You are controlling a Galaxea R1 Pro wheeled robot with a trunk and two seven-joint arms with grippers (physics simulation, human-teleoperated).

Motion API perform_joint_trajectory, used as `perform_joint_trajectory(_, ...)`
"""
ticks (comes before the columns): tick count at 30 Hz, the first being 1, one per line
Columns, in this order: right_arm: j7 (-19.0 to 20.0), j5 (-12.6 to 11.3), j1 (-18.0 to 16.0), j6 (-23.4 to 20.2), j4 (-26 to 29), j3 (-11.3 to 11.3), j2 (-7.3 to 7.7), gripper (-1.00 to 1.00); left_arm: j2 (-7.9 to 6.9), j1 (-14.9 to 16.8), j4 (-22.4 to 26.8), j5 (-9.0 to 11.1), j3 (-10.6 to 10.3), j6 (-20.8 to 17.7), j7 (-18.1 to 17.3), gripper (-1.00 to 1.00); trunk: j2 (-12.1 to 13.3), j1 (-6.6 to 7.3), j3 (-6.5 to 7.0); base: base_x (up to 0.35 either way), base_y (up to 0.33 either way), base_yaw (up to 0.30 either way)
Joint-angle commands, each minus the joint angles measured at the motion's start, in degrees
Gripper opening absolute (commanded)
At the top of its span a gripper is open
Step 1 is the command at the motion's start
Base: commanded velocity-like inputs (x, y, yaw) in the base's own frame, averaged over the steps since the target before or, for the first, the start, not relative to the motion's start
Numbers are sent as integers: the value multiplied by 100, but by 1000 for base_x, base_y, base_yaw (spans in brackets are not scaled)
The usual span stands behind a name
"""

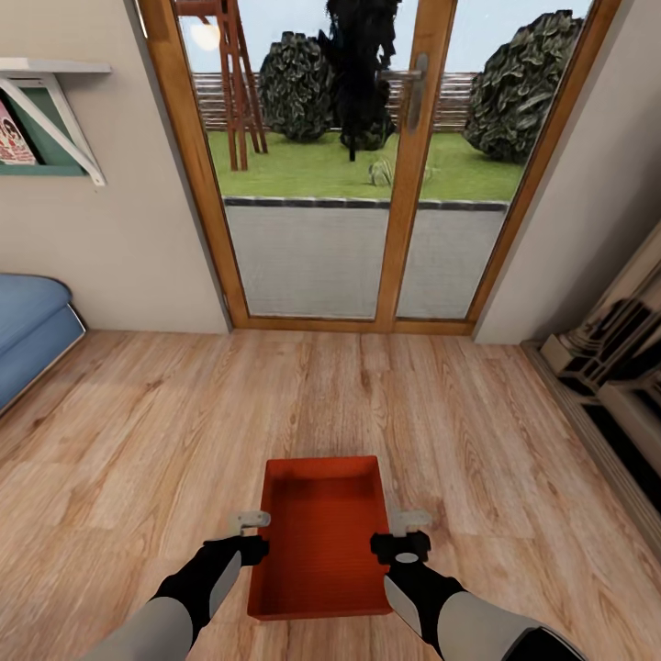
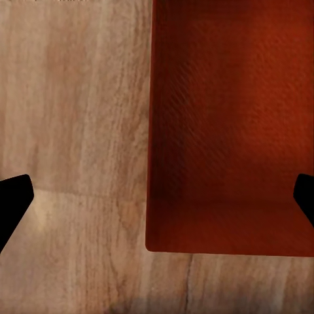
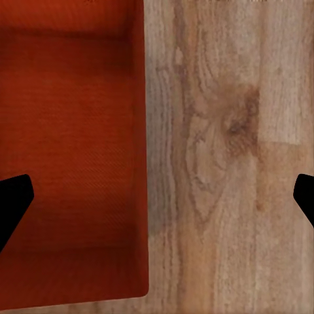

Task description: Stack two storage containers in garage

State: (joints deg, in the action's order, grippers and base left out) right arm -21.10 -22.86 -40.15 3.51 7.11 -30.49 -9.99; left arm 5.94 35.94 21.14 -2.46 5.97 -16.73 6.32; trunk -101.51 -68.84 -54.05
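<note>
Left hand [image 1: 250,531] and right hand [image 1: 404,532] both spread wide, flanking one storage container [image 1: 321,537] at 6 o'clock, its side walls between their fingers. Container on wood-plank floor [image 1: 138,441]. Blue sofa [image 1: 28,321] at 9. Glass doors [image 1: 367,165] at 12.

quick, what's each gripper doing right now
Left gripper: open, holding nothing, straddling the storage container's side wall.
Right gripper: open, holding nothing, straddling the opposite wall.

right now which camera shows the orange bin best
The head view: the whole orange bin lies on the wood floor between the left gripper and right gripper. Each wrist view catches just one side wall and part of the inside.
</note>
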Motion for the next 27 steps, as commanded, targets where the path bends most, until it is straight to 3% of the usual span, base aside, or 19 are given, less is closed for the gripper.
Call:
perform_joint_trajectory(1, -17, -60, -3, 45, 4, -40, -1, 100, 5, 1, 12, -25, 41, -32, 3, 100, -2, 1, -4, 0, 0, 0)
perform_joint_trajectory(5, -23, -53, -3, 71, 16, -38, -1, 100, 4, 1, 13, -26, 42, -32, 1, 100, -2, 1, -4, 0, 0, 0)
perform_joint_trajectory(27, -34, -47, -2, 65, 19, -36, -1, 100, 4, 1, 13, -19, 44, -32, 5, 100, -884, -483, -399, 0, 0, 0)
